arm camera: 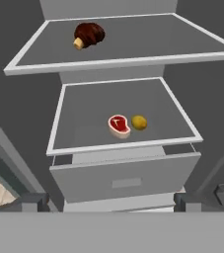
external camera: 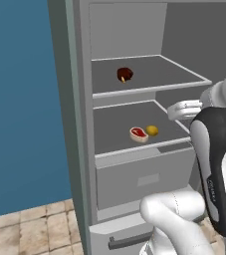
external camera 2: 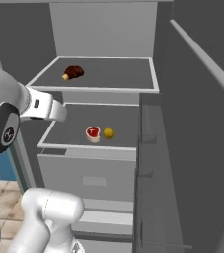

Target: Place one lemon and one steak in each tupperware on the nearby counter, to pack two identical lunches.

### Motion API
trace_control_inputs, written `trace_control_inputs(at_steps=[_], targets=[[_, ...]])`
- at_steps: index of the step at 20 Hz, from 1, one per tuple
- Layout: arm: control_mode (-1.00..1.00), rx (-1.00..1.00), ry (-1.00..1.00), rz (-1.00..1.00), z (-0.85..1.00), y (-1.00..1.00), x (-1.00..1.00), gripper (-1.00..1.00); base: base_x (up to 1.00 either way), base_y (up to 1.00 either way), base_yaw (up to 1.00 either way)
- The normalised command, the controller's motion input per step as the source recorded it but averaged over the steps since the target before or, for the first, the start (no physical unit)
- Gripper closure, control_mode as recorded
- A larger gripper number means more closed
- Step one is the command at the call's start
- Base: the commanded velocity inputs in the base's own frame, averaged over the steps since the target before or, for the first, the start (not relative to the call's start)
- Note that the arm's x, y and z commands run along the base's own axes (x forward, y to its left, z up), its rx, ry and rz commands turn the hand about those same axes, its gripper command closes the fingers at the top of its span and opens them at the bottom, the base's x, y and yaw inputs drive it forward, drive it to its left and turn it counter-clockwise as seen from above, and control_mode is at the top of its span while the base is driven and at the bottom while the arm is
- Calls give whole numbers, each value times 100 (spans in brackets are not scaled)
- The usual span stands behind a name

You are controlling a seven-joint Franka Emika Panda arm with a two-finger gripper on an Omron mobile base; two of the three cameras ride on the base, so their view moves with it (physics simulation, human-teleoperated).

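A red steak (arm camera: 119, 125) with a pale fat rim lies on the lower shelf (arm camera: 84, 133) of an open fridge. A small yellow lemon (arm camera: 139, 122) sits right beside it. The same pair appears in the base views, steak (external camera: 139, 133) next to lemon (external camera: 152, 130), and steak (external camera 2: 93, 133) next to lemon (external camera 2: 108, 133). My gripper (arm camera: 111, 201) hangs in front of the fridge, back from that shelf, with its fingers wide open and nothing between them. The tupperware and the counter are out of view.
A dark brown piece of meat on a bone (arm camera: 88, 34) rests on the upper shelf (arm camera: 133, 62). A closed grey drawer (arm camera: 126, 180) sits under the lower shelf. The open fridge door (external camera 2: 192, 148) stands on the right. A blue wall (external camera: 20, 99) is left of the fridge.
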Motion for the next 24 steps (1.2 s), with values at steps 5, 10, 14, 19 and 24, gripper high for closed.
trace_control_inputs(at_steps=[5,10,14,19,24], targets=[[-100,0,0,0,5,17,42,-100,0,0,0],[-100,1,0,0,1,11,37,-100,0,0,0],[-100,3,-3,2,9,7,31,-100,0,0,0],[-100,4,-11,7,1,1,30,-100,0,0,0],[-100,6,-3,15,5,0,36,-100,0,0,0]])
